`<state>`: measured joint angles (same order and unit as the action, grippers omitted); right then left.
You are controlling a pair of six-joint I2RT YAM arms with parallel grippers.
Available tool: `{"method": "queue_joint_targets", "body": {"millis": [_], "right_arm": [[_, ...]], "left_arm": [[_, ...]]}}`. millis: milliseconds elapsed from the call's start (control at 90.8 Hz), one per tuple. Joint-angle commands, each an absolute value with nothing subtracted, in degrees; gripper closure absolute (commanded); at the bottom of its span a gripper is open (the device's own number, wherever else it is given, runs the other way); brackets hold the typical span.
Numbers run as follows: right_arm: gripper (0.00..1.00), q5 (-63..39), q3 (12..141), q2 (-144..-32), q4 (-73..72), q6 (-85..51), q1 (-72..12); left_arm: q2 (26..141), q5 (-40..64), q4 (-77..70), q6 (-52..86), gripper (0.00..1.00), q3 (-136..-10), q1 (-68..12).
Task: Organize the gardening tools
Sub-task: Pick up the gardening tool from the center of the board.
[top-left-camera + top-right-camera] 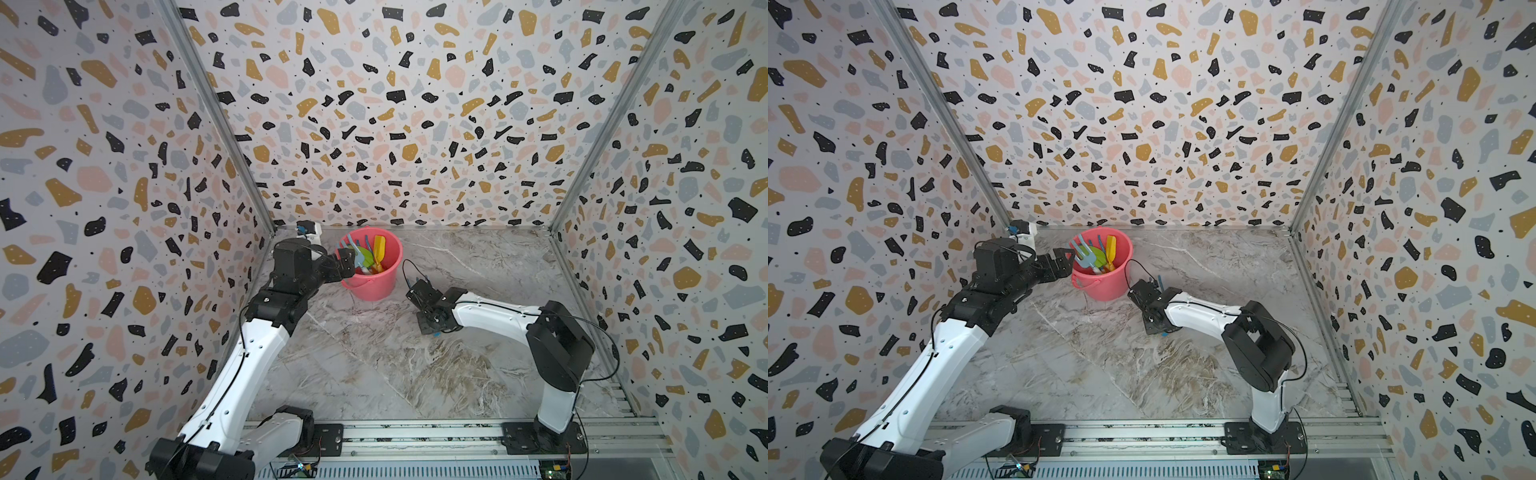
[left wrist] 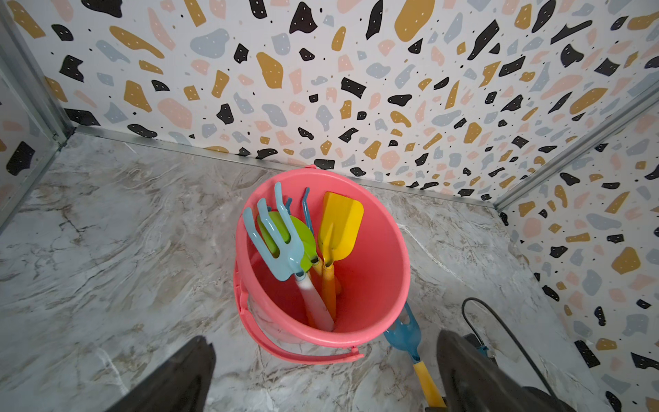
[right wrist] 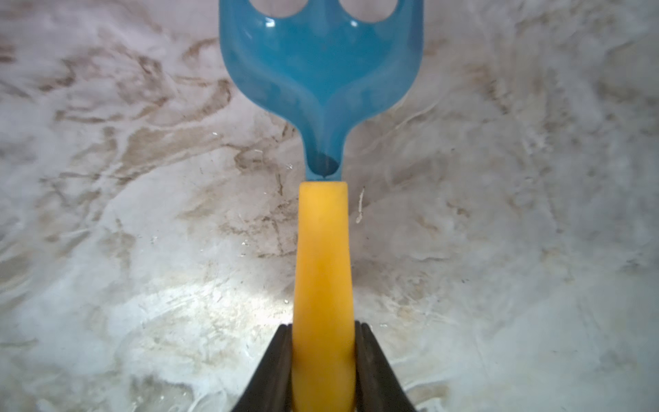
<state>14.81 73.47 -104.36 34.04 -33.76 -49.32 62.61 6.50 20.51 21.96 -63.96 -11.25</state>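
Fingers point(image 3: 274, 367) of the right gripper point(image 3: 322, 333) are pressing together on both sides of the yellow handle point(image 3: 322, 249) of a dark-blue rake point(image 3: 321, 71). They are gripping it near the handle's end, and the forked head is pointing straight away from the wrist over the marble table point(image 3: 142, 214). Whether the rake is resting on the marble or hanging just above it is not showing.

In both top views this gripper is sitting low over the table just beside the pink bucket point(image 1: 374, 286), on the side facing the right arm, and is hiding nearly all of the rake. In the left wrist view the rake's head is lying close to the bucket's outer wall.

On the bucket's opposite side, the left gripper point(image 1: 1068, 262) is hovering well above the rim, its jaws standing wide apart and holding nothing.

The bucket is standing upright near the back wall, toward the rear corner on the left arm's side, with its carrying handle point(image 2: 303, 353) folded down. Four tools are standing inside it, handles down and heads up:
- a light-blue rake point(image 2: 281, 249)
- a green spade point(image 2: 305, 232) right behind it
- a yellow shovel point(image 2: 340, 224) alongside
- the other dark-blue rake point(image 2: 306, 210), showing only its thin tines between spade and shovel
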Motion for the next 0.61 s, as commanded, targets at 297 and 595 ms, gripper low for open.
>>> {"method": "queue_joint_targets", "body": {"millis": [297,595], "right_arm": [[1.00,20.04,70.66,-89.93,31.90,-26.85,-49.11],[1.00,16.27,66.07,-83.10,21.55,-21.62,-49.14]], "left_arm": [[65.26,19.63,20.35,27.72,0.00,-69.67,-10.81],[68.84,31.72,19.57,32.09,0.00,-72.12,-11.02]]}}
